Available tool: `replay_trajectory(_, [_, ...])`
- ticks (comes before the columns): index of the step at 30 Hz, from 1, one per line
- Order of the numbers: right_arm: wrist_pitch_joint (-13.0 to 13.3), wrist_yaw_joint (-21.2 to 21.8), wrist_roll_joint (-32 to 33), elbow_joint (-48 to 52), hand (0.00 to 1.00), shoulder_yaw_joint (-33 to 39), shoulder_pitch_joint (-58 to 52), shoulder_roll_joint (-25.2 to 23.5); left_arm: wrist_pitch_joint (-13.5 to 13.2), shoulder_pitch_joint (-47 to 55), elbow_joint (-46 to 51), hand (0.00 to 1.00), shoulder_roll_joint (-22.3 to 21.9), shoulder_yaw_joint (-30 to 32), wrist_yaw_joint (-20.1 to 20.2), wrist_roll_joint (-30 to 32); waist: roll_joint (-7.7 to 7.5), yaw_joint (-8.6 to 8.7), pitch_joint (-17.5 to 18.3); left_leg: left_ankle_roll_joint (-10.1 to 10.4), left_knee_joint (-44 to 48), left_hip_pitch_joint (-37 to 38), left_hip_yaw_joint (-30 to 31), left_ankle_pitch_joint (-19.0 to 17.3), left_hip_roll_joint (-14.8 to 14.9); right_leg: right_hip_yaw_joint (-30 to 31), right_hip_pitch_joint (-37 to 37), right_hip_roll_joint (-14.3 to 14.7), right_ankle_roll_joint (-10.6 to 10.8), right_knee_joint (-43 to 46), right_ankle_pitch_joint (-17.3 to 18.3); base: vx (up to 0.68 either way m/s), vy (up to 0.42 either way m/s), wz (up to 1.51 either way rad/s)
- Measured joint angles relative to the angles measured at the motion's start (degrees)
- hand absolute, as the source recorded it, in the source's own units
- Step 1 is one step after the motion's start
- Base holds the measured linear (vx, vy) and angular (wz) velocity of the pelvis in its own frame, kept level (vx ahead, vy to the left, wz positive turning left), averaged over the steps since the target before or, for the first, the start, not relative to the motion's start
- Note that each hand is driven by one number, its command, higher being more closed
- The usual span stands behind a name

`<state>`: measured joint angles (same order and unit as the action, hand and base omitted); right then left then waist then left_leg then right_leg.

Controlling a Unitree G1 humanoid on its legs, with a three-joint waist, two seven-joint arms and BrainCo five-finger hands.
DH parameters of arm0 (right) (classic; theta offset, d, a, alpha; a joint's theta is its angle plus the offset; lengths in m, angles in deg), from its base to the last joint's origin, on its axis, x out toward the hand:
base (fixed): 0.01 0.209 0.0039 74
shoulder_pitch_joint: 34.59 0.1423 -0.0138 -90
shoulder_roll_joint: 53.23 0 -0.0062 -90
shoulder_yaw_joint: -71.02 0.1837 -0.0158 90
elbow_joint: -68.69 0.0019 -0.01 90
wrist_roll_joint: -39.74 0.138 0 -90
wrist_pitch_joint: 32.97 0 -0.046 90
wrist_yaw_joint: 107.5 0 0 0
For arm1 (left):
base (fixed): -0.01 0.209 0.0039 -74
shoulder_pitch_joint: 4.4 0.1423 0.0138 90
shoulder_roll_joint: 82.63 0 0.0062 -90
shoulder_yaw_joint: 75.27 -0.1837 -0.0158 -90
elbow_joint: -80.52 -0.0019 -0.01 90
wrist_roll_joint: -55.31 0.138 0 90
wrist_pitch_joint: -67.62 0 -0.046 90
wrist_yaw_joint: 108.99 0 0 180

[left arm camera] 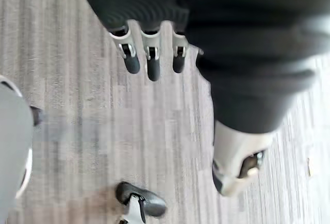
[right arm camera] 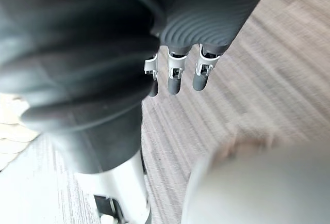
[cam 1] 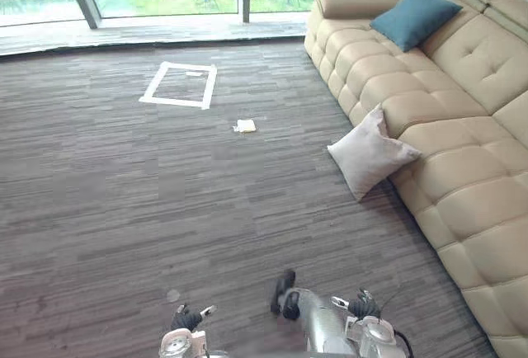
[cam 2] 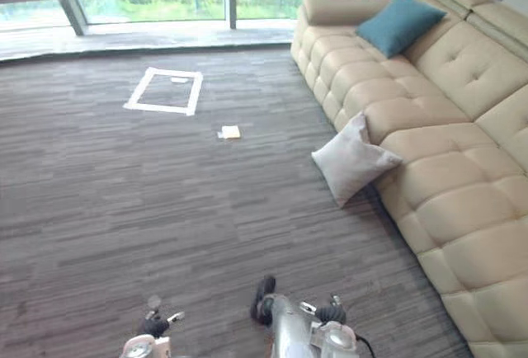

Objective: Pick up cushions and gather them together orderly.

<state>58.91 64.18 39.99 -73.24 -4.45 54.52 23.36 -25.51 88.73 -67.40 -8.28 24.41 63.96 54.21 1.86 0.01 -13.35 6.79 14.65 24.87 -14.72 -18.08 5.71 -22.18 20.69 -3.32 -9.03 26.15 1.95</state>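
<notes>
Read the head view as a clock face. The pale cushion (cam 1: 371, 153) sits at 3 o'clock: it is on the carpet (cam 1: 124, 209), tilted, its back edge propped against the front of the tan sofa (cam 1: 462, 168). That lean is all that holds it up, so expect it to flop once you lift it. The blue cushion (cam 1: 415, 16) is up near 1 o'clock, on the seat and resting against the backrest at the far end by the armrest. The two are well apart, and the blue one already lies where a cushion belongs, so the sofa seat looks like the sensible place to gather them.

Your left hand (left arm camera: 152, 61) hangs low beside you with its fingers (left arm camera: 130, 59) straight and loose, holding nothing. Your right hand (right arm camera: 174, 77) is the same, extended and empty over bare carpet. Neither is near a cushion, which suits a moment when you are too far off to reach; you would need to walk toward 3 o'clock first.

At 10 o'clock a white tape rectangle (cam 1: 179, 85) marks the carpet, and just above centre lies a small pale scrap (cam 1: 245, 125), possibly paper, too small to be sure. Neither is in your path.
</notes>
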Motion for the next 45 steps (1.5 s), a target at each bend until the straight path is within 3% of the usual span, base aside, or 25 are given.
replay_trajectory(1, [-0.18, -0.03, -0.2, 0.22, 0.0, 0.11, 0.01, -0.01, 0.01, 0.01, -0.02, 0.0, -0.25, 0.12, 0.01, 0.12, 0.52, 0.02, 0.1, 0.26, 3.56, -1.07, 0.73, 1.23, 0.73, -0.04, -0.47, 0.2, 0.13, 1.15, 1.77, 0.76, -0.194, -0.09])
replay_trajectory(3, [-0.84, 0.1, -0.25, 1.34, 0.0, -0.2, -0.14, -0.62, 0.1, -0.24, 0.35, 0.0, -1.26, 1.84, 0.12, 0.95, 1.94, 0.29, -0.12, 0.05, 21.79, -7.89, 4.41, 9.61, 3.8, 0.29, -4.09, 1.78, 0.15, 1.9, 6.23, 0.65, -0.134, -0.1])
replay_trajectory(4, [-1.06, 0.11, -0.27, 1.45, 0.0, -1.24, -0.11, -0.47, 0.07, -0.14, 1.5, 0.0, -1.63, 2.93, 0.21, 1.0, 2.55, 0.17, -0.25, 1.17, 36.44, -13.98, 6.17, 12.32, 6.22, 0.9, -8.0, 3.6, 0.12, 0.44, 8.16, 0.8, -0.123, -0.28])
replay_trajectory(5, [-1.25, 0.09, -0.13, 1.16, 0.0, -1.84, -0.3, -0.73, 0.05, -0.04, 2.57, 0.0, -1.41, 4.14, 0.35, 1.03, 2.2, -0.06, -0.7, 1.22, 47.1, -18.94, 4.73, 11.57, 9.14, 1.94, -13.54, 5.1, 0.0, -1.92, 9.67, 0.78, -0.115, -0.32])
replay_trajectory(7, [-1.45, -0.14, 0.0, 1.06, 0.0, -1.99, -0.44, -1.97, -0.01, 0.68, 4.23, 0.0, -1.09, 4.92, 0.38, 1.02, 0.6, -0.42, -1.37, -0.68, 52.18, -24.05, 2.31, 8.98, 10.44, 4.2, -20.17, 5.48, 0.7, -5.36, 11.2, 0.52, -0.071, -0.34])
replay_trajectory(8, [-1.46, -0.19, 0.51, 1.02, 0.0, -2.25, -0.53, -2.47, -0.14, 1.08, 5.15, 0.0, -0.75, 4.96, 0.36, 0.94, -0.5, -0.46, -1.4, -1.51, 52.19, -27.69, 1.04, 7.56, 10.63, 5.35, -22.95, 5.48, 1.04, -7.5, 11.56, 0.5, -0.049, -0.51])
replay_trajectory(11, [-1.85, -0.46, 1.03, 0.47, 0.0, -3.75, -0.46, -2.73, -0.51, 1.02, 7.76, 0.0, -0.93, 4.88, -0.05, 0.82, -0.44, -2.25, -1.42, -3.95, 40.6, -37.32, -0.44, 2.77, 8.87, 10.57, -29.03, 5.21, 2.52, -12.15, 12.04, 0.49, 0.052, -0.93])
replay_trajectory(14, [-1.86, -1.25, 1.02, 0.86, 0.0, -4.08, -1.07, -3.6, -1.62, 1.04, 8.98, 0.0, -1.64, 5.06, -0.5, -0.25, -1.6, -3.91, -1.4, -3.63, 17.47, -40.98, 6.28, 3.83, 1.52, 17.26, -32.91, 2.02, 5.89, -12.01, 15.88, 0.48, 0.206, -1.0])
replay_trajectory(16, [-1.84, -1.69, 0.98, 1.05, 0.0, -4.77, -1.33, -3.64, -1.6, 1.12, 8.98, 0.0, -1.94, 4.96, -0.56, -0.66, -1.3, -4.09, -1.09, -2.11, 10.47, -41.25, 10.19, 5.82, 0.52, 21.23, -33.2, 1.46, 7.74, -9.62, 19.52, 0.47, 0.351, -1.18])
replay_trajectory(17, [-1.95, -1.77, 0.95, 0.97, 0.0, -5.97, -1.51, -3.81, -1.62, 1.28, 9.12, 0.0, -1.52, 4.97, -0.37, -1.46, -1.49, -4.73, -0.47, -1.97, 13.5, -40.96, 10.14, 9.27, 0.31, 24.37, -33.84, 0.92, 8.72, -7.25, 22.43, 0.61, 0.496, -1.3])
replay_trajectory(18, [-2.11, -1.75, 0.93, 0.96, 0.0, -6.33, -1.93, -4.08, -1.61, 1.54, 9.28, 0.0, -1.14, 4.99, -0.41, -1.43, -2.09, -5.13, 0.26, -2.13, 15.15, -41.02, 9.54, 9.42, -0.25, 26.05, -33.71, 0.18, 9.3, -6.31, 23.14, 0.53, 0.421, -1.18])
replay_trajectory(20, [-2.12, -1.61, 0.81, 1.3, 0.0, -8.59, -3.88, -5.99, -1.4, 1.6, 8.39, 0.0, 0.84, 5.2, -0.56, -1.45, -6.01, -5.11, 2.8, -4.82, 18.73, -39.43, 4.19, 3.97, -0.25, 27.7, -28.89, -2.73, 11.35, 3.95, 21.44, 0.56, 0.385, -1.14])
replay_trajectory(23, [-2.1, -1.37, 0.11, 1.62, 0.0, -8.2, -3.65, -5.98, -1.04, 0.95, 7.38, 0.0, 1.35, 5.09, -1.48, -1.36, -6.51, -5.94, 1.92, -6.57, 18.16, -32.2, -0.66, 0.35, 0.39, 23.23, -20.29, -6.22, 14.6, 24.55, 16.71, 0.41, 0.298, -1.03])
replay_trajectory(25, [-1.69, -1.33, -0.47, 1.95, 0.0, -8.07, -3.68, -5.98, -0.61, 0.86, 5.94, 0.0, 1.73, 4.75, -1.71, -1.36, -6.43, -5.43, 1.9, -6.86, 15.16, -26.22, -3.23, -1.05, 0.49, 15.34, -17.33, -8.98, 13.96, 28.76, 17.07, 0.37, 0.223, -0.58])
replay_trajectory(30, [-1.27, -1.09, -2.56, 1.07, 0.0, -7.93, -1.72, -4.86, -0.23, 0.33, 2.72, 0.0, 1.76, 2.08, -1.53, -1.32, -3.96, -4.09, 1.8, -6.02, 4.35, -15.59, -10.11, -0.52, 1.46, -0.12, -10.16, -8.7, 11.17, 11.17, 17.29, 0.33, 0.081, -0.57])
replay_trajectory(32, [-1.42, -0.91, -2.58, 0.87, 0.0, -7.96, 0.33, -3.48, -0.18, -0.28, 0.84, 0.0, 2.0, -0.48, -1.35, -1.14, -2.1, -2.76, 0.67, -4.39, 0.92, -12.47, -12.05, 0.4, 2.44, -2.71, -7.32, -4.77, 8.98, 0.53, 10.93, 0.36, 0.009, -0.55])
replay_trajectory(34, [-1.42, -0.79, -2.63, 0.56, 0.0, -7.94, 0.05, -2.85, -0.26, -0.23, 0.85, 0.0, 2.81, -2.17, -0.93, -0.73, -3.0, -2.51, 0.67, -3.11, -1.21, -10.17, -11.66, 0.93, 1.07, -2.39, -6.76, -2.88, 6.59, -7.44, 1.98, 0.44, -0.084, -0.23])
replay_trajectory(35, [-1.39, -0.63, -2.6, -0.04, 0.0, -7.69, -0.21, -2.34, -0.3, -0.61, 0.4, 0.0, 3.01, -1.99, -0.37, -0.03, -4.04, -2.37, 0.54, -2.14, -1.95, -8.08, -10.35, 0.51, -0.18, -1.25, -6.91, -3.09, 1.93, -6.85, -1.64, 0.55, -0.137, -0.23])
replay_trajectory(36, [-1.41, -0.65, -2.63, -0.69, 0.0, -7.09, 0.71, -1.28, -0.33, -0.92, 0.04, 0.0, 2.13, -1.83, -0.34, 0.04, -1.94, -2.66, 0.22, -1.14, -1.93, -6.92, -9.83, 0.66, 1.29, -1.91, -6.68, -2.29, 2.01, -4.36, -0.93, 0.45, -0.145, -0.2])
replay_trajectory(37, [-1.43, -0.65, -2.61, -0.91, 0.0, -5.84, 0.41, -1.18, -0.37, -0.73, 0.07, 0.0, 1.76, -1.76, -0.26, 0.23, -1.61, -2.49, 0.47, 0.82, 0.0, -6.98, -8.48, 1.84, 1.74, -2.02, -6.97, -2.18, 2.25, -3.4, 3.09, 0.43, -0.183, -0.26])
replay_trajectory(38, [-1.41, -0.64, -2.62, -0.84, 0.0, -5.38, 0.38, -0.65, -0.36, -0.75, 0.43, 0.0, 0.95, -1.62, -0.32, 0.34, -0.75, -2.2, 0.34, 1.04, 5.36, -8.79, -6.98, 1.95, 3.12, -2.14, -7.57, -1.55, 2.26, -2.62, 4.57, 0.42, -0.245, -0.07])
replay_trajectory(40, [-1.59, -0.87, -2.59, -0.67, 0.0, -5.23, 0.2, -0.07, -0.31, -0.57, 1.36, 0.0, 0.3, 0.04, -0.15, 0.96, 0.85, -1.83, 0.26, 1.02, 25.53, -16.59, -1.93, 4.66, 8.55, -1.71, -11.48, 1.85, 1.95, -4.64, 6.61, 0.42, -0.222, -0.21])
replay_trajectory(41, [-1.64, -1.13, -2.57, -0.64, 0.0, -5.48, -0.03, -0.34, -0.41, -0.07, 2.59, 0.0, -0.14, 0.92, -0.2, 0.96, 0.99, -1.96, 0.13, 1.07, 36.11, -20.4, -0.31, 4.48, 11.17, -0.74, -15.04, 4.03, 1.56, -6.64, 7.34, 0.35, -0.138, -0.45])
replay_trajectory(43, [-1.66, -1.21, -2.57, -0.72, 0.0, -5.91, -0.31, -0.87, -0.48, 0.23, 3.92, 0.0, 0.31, 0.94, -0.1, 1.1, 0.05, -2.48, -0.44, 0.88, 42.43, -23.92, -0.32, 3.81, 12.06, 1.43, -19.03, 5.08, 1.11, -8.32, 8.75, 0.3, -0.096, -0.59])
replay_trajectory(45, [-1.79, -1.37, -2.45, -1.09, 0.0, -5.72, -0.56, -1.15, -0.57, 0.31, 4.68, 0.0, 0.46, 0.36, -0.07, 1.04, -0.76, -2.66, -0.52, -0.53, 38.33, -28.34, -0.34, 2.15, 10.29, 4.02, -22.65, 5.33, 1.81, -10.63, 9.27, 0.31, -0.064, -0.66])
